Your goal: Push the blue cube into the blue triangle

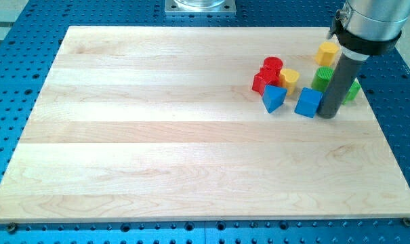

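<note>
At right | my tip point(329, 114) touching blue cube point(308, 102) | blue triangle point(273, 98) beside

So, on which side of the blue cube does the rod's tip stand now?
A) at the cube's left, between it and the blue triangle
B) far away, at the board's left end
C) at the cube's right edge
C: my tip stands against the right edge of the blue cube, while the blue triangle lies apart on the cube's left.
</note>
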You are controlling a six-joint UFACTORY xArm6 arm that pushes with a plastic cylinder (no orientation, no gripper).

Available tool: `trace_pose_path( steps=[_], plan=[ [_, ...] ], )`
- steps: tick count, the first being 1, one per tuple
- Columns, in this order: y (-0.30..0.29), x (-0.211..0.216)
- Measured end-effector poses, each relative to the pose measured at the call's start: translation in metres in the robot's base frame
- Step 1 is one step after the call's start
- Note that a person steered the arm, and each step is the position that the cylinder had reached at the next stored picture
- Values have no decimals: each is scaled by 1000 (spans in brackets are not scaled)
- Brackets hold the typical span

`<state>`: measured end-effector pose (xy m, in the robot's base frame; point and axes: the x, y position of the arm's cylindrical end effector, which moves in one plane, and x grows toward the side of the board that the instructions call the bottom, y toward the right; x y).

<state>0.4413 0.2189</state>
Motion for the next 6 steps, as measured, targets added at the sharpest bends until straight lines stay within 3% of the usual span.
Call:
trace_pose_path(
  steps=[2, 6],
  plan=[
    [21, 0],
    [-37, -6]
  ],
)
